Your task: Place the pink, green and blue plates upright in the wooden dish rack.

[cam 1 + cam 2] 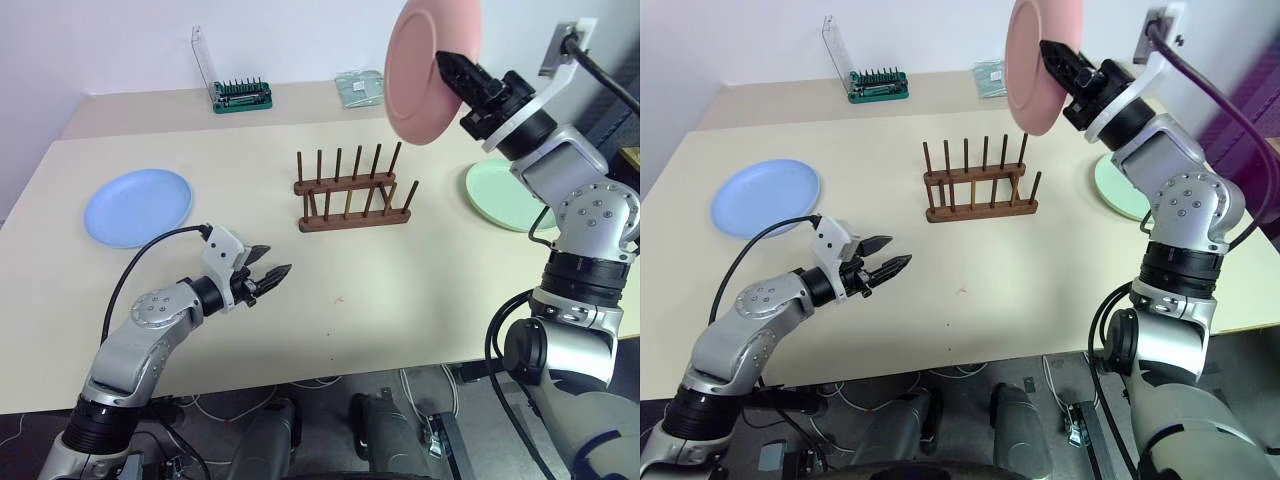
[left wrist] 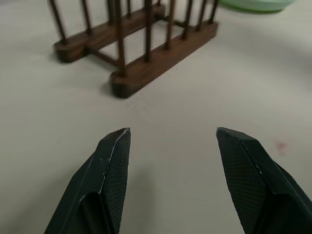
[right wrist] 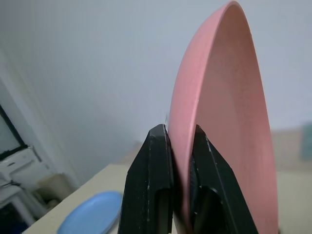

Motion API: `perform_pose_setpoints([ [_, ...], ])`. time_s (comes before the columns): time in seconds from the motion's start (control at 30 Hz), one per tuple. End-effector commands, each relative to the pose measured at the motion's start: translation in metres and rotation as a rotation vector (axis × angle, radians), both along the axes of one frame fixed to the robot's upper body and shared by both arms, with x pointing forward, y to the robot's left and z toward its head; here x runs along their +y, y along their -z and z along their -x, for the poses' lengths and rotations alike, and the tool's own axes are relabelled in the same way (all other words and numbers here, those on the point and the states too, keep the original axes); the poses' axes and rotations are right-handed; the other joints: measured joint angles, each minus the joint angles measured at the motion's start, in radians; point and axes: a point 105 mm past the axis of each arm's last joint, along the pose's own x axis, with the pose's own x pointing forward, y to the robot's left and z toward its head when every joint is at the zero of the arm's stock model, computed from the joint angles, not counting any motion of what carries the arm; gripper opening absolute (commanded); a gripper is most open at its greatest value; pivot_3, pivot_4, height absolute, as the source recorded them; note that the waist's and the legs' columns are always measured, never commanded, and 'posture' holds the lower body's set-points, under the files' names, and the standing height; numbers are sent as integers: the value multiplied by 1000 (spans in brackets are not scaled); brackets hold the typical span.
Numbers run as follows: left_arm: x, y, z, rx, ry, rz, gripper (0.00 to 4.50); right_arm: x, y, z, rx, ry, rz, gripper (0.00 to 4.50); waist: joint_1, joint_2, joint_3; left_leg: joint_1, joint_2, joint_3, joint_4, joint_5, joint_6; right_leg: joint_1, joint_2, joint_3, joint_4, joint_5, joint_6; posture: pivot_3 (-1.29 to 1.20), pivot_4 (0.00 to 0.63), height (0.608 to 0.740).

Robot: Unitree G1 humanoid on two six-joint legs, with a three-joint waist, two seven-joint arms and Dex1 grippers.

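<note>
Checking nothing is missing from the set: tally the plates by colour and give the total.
Round pink plate, held on edge above the table by the right tool: 1
Round blue plate, flat on the table: 1
Round pale green plate, flat on the table: 1
Total: 3 plates; none stands in the dark-brown wooden dish rack.

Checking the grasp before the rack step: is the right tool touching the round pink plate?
Touching. The right wrist view shows the right tool with both black fingers clamped on the rim of the round pink plate.
</note>
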Motion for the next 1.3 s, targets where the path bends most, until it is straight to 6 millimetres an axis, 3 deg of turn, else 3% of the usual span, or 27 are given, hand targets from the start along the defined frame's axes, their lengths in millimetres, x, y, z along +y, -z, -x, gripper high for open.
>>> perform_pose_setpoints([
  [0.03,-8,-15,5,-47,43,39,2852,0,-12,5,-23,14,-4,0,0,0,0,0,0,0,0,0,0,0,0,0,0,0,0,0,150,740],
  [0.5,-14,-16,10,-36,66,55,2852,-17,38,-26,182,111,66,0,0,0,0,-1,0,1,1,0,0,-1,1,-1,0,2,4,0,150,740],
  [0.63,-14,-16,11,-33,62,58,2904,-20,46,-28,200,118,73,1577,0,0,0,-1,0,1,1,0,0,-1,1,-1,0,2,4,0,150,740],
  [0.8,-14,-16,11,-29,57,64,2904,-23,32,-27,73,192,159,4098,0,0,0,-1,0,1,1,0,0,-1,1,-1,0,2,4,0,150,740],
  [0.9,-14,-16,10,-31,57,63,2904,-49,9,-25,-58,325,210,4098,3,1,0,-1,0,1,1,0,0,-1,1,-1,0,2,4,0,150,740],
  [0.93,-16,-16,11,-32,68,59,2904,-66,3,-22,-81,354,196,4098,5,1,0,-1,-1,1,1,0,0,-1,2,-2,0,2,4,0,150,740],
  [1.03,-22,-15,14,-26,101,54,2904,-108,5,-16,-75,449,229,4098,9,0,0,-1,-1,1,2,0,1,1,2,-3,-1,2,4,0,150,740],
  [1.13,-27,-15,14,-21,118,63,2904,-132,25,-15,-2,508,337,4098,10,0,0,-1,-1,1,3,-1,2,2,1,-2,-2,1,2,0,150,740],
  [1.2,-33,-14,14,-14,147,63,2904,-137,71,-14,71,520,686,4098,5,0,0,-1,0,1,2,-1,2,2,1,-2,-2,0,1,0,150,740],
  [1.3,-38,-13,14,-11,171,60,2904,-139,109,-11,116,503,974,4098,-3,2,0,0,0,1,3,-1,2,3,0,-3,-2,0,1,0,150,740],
])
